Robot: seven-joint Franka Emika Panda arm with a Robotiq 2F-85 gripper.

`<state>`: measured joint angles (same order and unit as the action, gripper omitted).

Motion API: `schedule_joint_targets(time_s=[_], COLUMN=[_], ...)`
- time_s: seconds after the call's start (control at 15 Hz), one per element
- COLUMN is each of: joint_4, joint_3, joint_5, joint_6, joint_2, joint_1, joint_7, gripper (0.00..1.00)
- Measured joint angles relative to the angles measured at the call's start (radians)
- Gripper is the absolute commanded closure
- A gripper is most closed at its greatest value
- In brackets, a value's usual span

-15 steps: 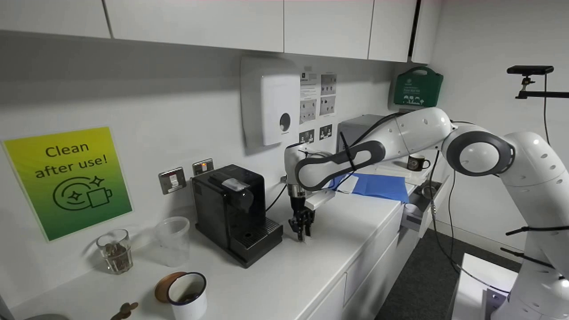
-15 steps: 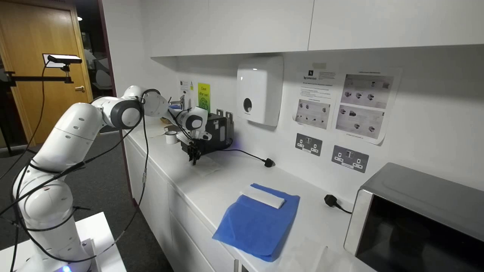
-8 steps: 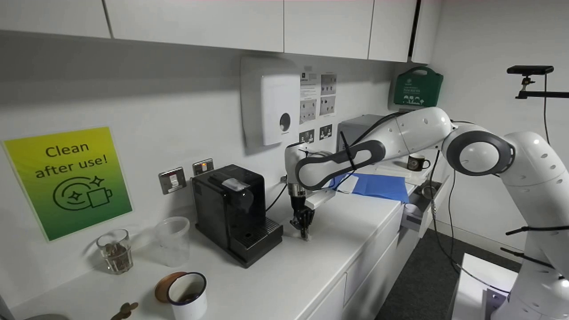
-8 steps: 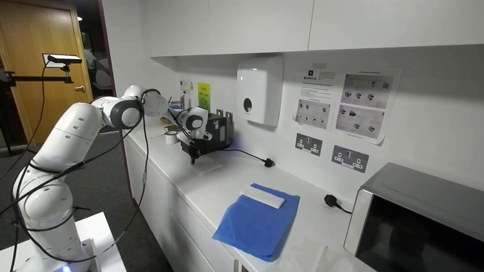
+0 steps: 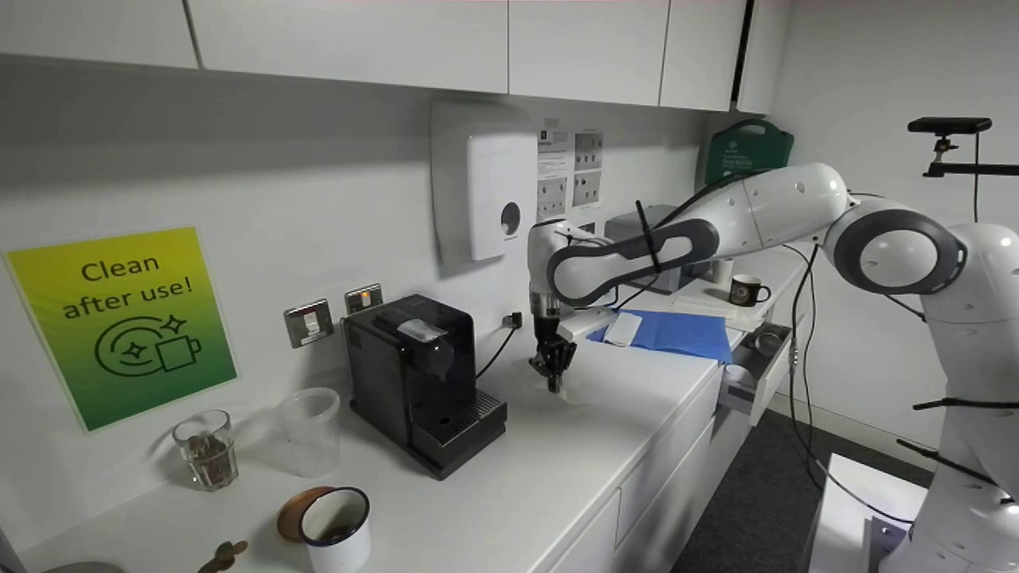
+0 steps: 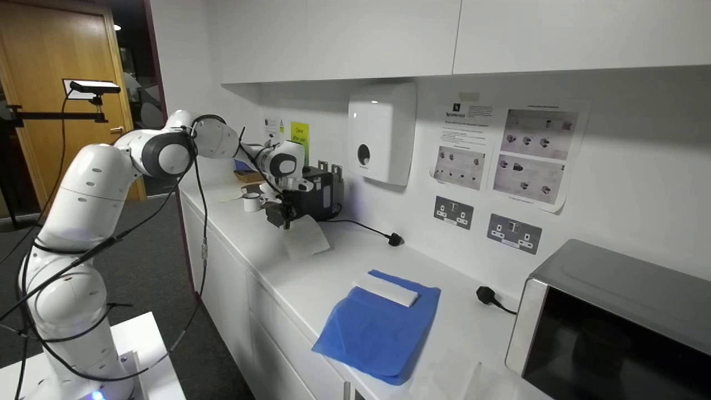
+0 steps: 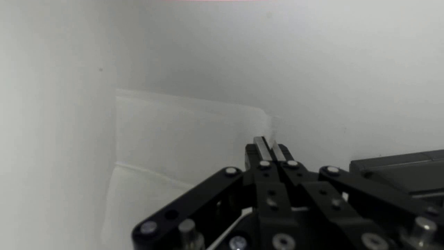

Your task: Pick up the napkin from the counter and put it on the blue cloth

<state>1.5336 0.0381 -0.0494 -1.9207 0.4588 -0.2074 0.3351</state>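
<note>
Status: napkin (image 6: 307, 238) clamped in gripper (image 7: 269, 146)

Jaws are together, paper pinched between the tips by an edge. Wrist view: sheet spreads out left of the tips, pale on pale, with a line like a fold across it. In an exterior view it hangs tilted from the tips over the tabletop (image 6: 322, 283). Low end: can't tell if it touches.

Location: gripper points down, near the coffee machine (image 5: 406, 374), on the side toward the blue cloth (image 6: 377, 339). Napkin and cloth are well apart, a stretch of tabletop between them. The arm (image 5: 764, 211) reaches in over the front edge.

The blue cloth lies flat and reaches the front edge. A white pad (image 6: 385, 289) lies on it, by the wall side. Past it, a microwave (image 6: 611, 311).

Other side of the coffee machine, in an exterior view: plastic cup (image 5: 309, 438), glass (image 5: 208, 461) with something brown in it, white mug (image 5: 350, 549) with a dark rim. Near the cloth, a drawer (image 5: 771, 382) stands out from under the tabletop.
</note>
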Motion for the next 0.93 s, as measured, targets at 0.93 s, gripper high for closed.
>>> schedule_joint_targets(time_s=[0.93], joint_4=[0.262], joint_3=[-0.048], joint_5=[0.044], joint_6=[0.163], joint_2=[-0.321], joint_1=[0.091], joint_7=[0.082], gripper=[1.0])
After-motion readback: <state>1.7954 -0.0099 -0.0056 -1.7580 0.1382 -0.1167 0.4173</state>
